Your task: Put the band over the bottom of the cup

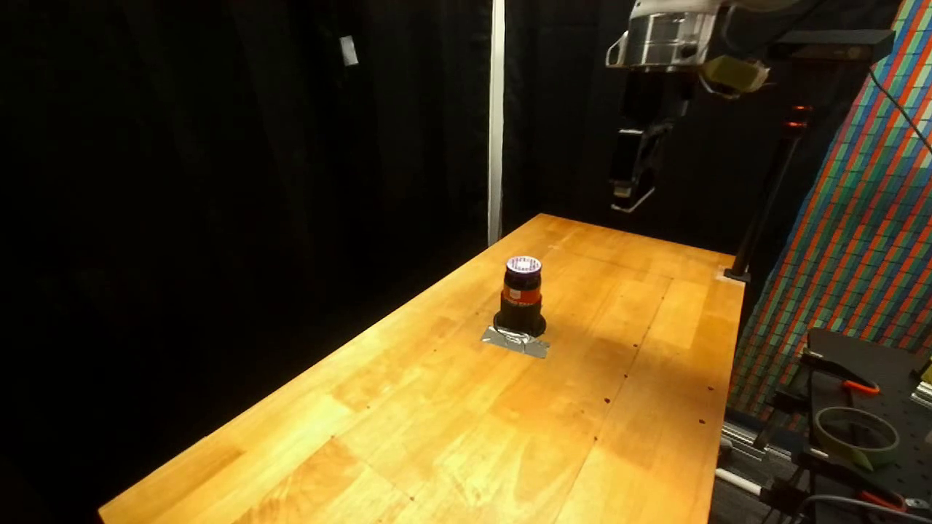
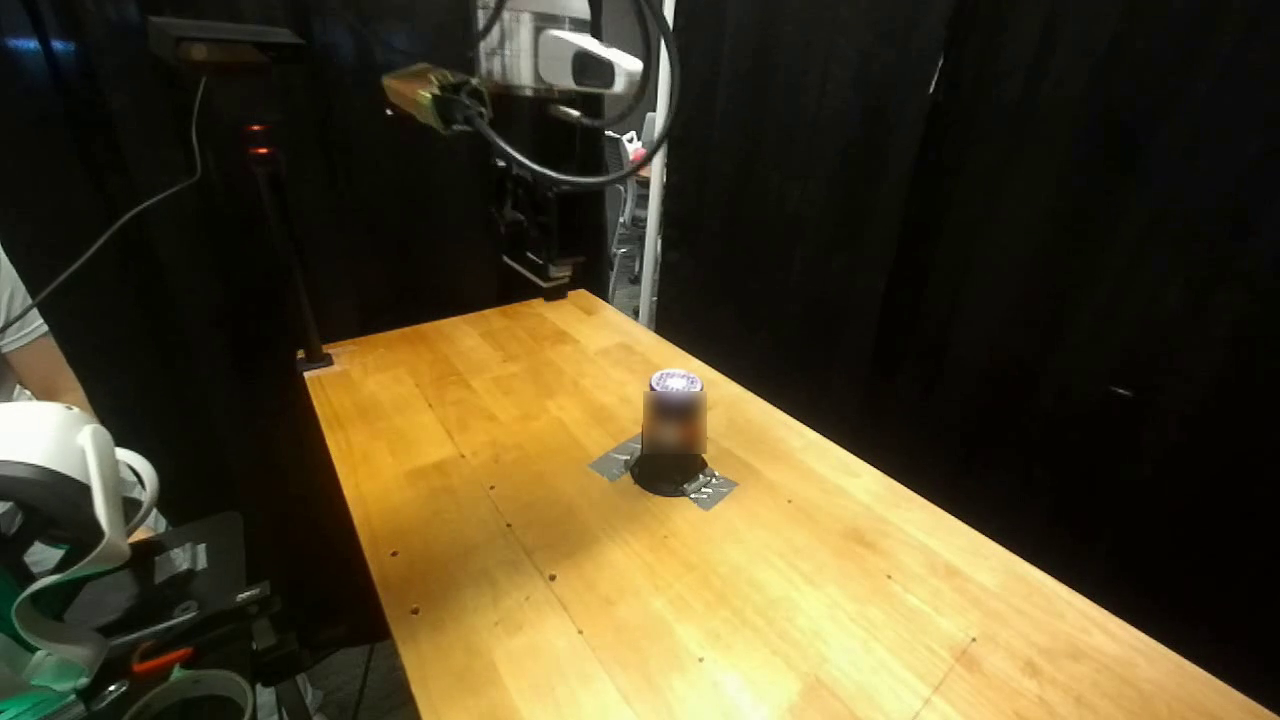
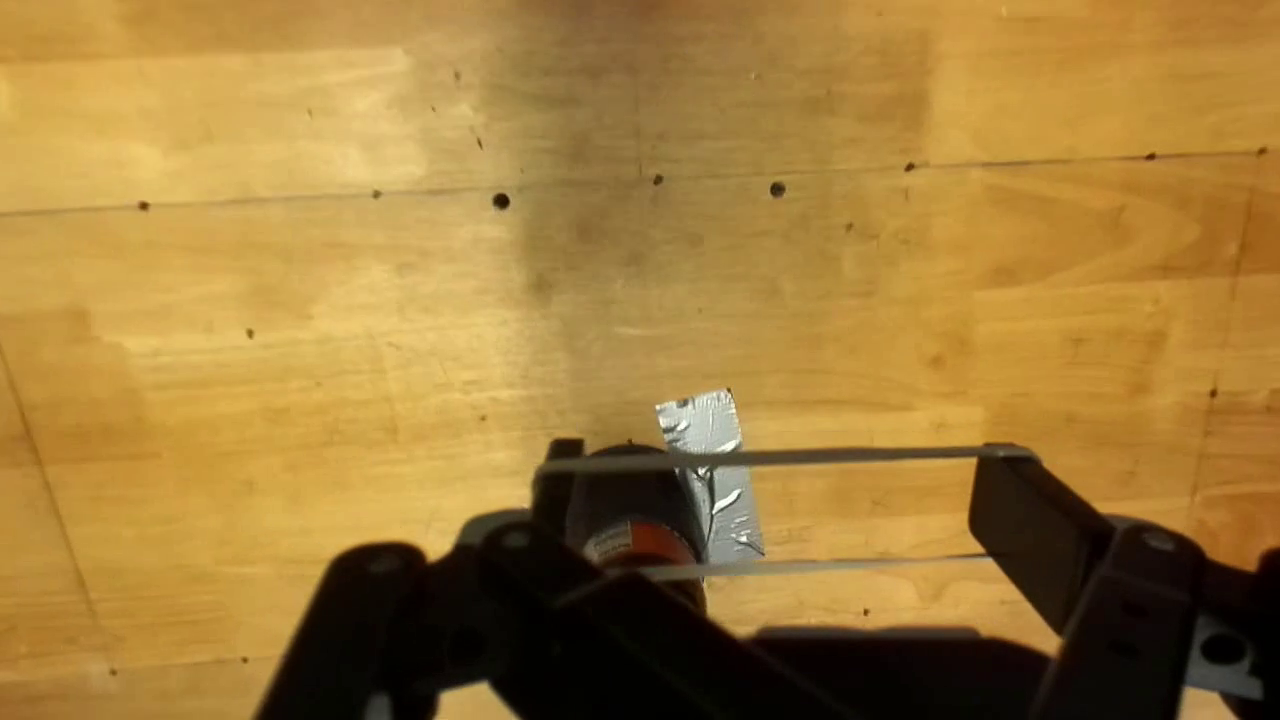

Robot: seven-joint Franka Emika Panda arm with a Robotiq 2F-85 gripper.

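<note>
While the arm [image 1: 670, 40] hangs from the top of an exterior view, its hand [image 1: 632, 200] points downward, raised well clear of the worktop [image 1: 437, 437]. The cup [image 1: 522, 291] stands upright over a black base [image 1: 520, 319], long axis vertical, its pale printed end facing up.

In an exterior view a cable [image 2: 580, 183] loops beside the arm, and the hand hangs vertically; the cup, its side blurred, stands between strips of tape [image 2: 715, 491].

In the wrist view the fingers [image 3: 1035, 535] stand wide apart, the band [image 3: 850, 457] stretched around both tips; the cup is partly hidden behind one finger.
</note>
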